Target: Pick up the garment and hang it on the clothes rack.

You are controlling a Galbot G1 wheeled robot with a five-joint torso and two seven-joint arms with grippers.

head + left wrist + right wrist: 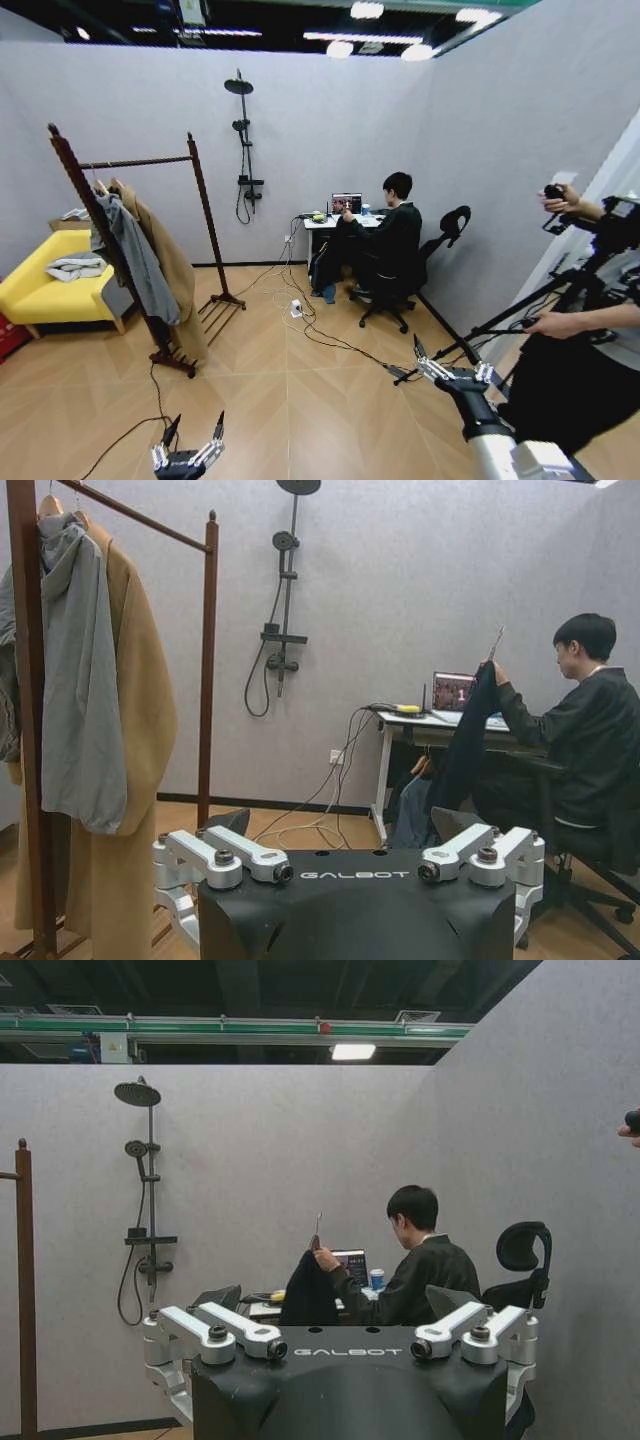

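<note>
We see a dark reddish-brown wooden clothes rack carrying a tan camel coat and a grey hooded garment. The long black soft-fabric garment is plain and dark against a white desk. Our silver-and-black left gripper and silver-and-black right gripper hang over a light wood-plank floor laid in a pale tan pattern. A bright yellow sofa sits by plain grey walls, where a black wall shower rail stands out.

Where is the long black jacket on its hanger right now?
In the head view, the long black jacket hangs from a seated person's raised hand beside the white desk, right of the wooden rack.
</note>
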